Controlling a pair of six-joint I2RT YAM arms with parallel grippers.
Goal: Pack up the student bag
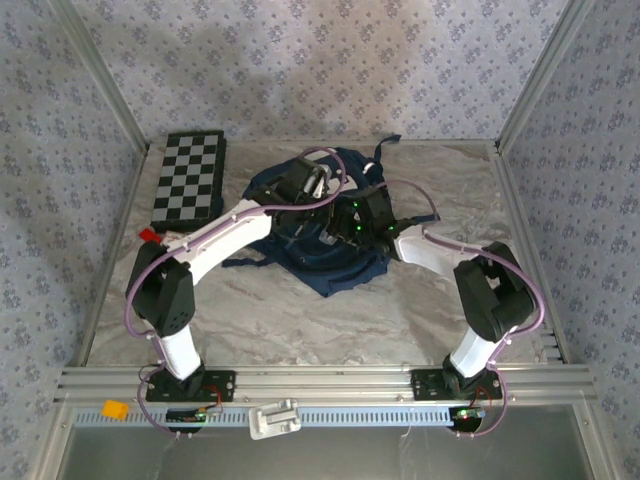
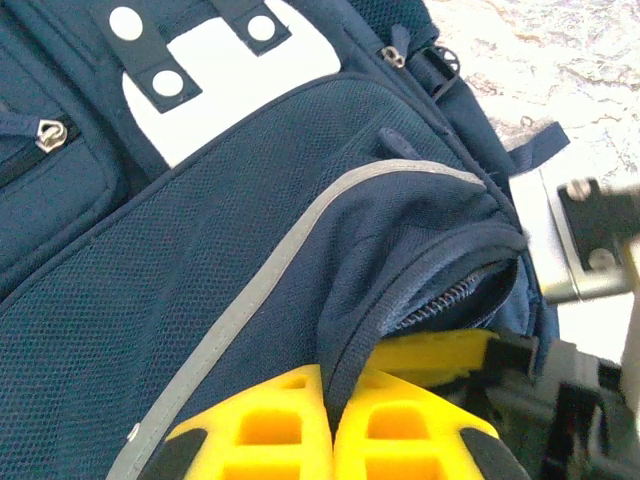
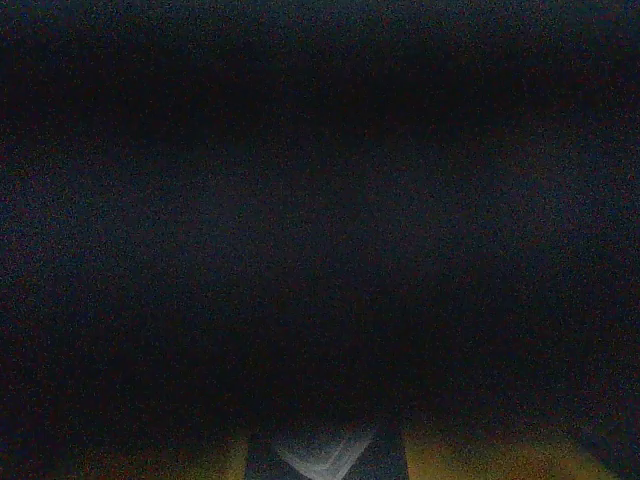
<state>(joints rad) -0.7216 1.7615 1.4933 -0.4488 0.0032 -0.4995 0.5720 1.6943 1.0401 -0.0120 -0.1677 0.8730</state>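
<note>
The student bag [image 1: 340, 268], navy with white panels and a grey stripe, lies crumpled mid-table. My left gripper [image 1: 322, 183] is over its far side. In the left wrist view its yellow fingers [image 2: 270, 420] are shut on a fold of the bag [image 2: 230, 260] at the zipper edge, holding the opening up. My right gripper [image 1: 336, 236] reaches into the bag from the right. Its wrist view is almost black. Faint yellow fingers [image 3: 480, 458] flank a dark thing with a pale mark [image 3: 325, 455]; whether they grip it is unclear.
A folded chessboard [image 1: 190, 178] lies at the back left, with a small red item [image 1: 148, 235] near the left arm. Metal frame rails [image 1: 320, 382] bound the table. The right arm's metal wrist parts [image 2: 590, 235] are beside the bag's opening.
</note>
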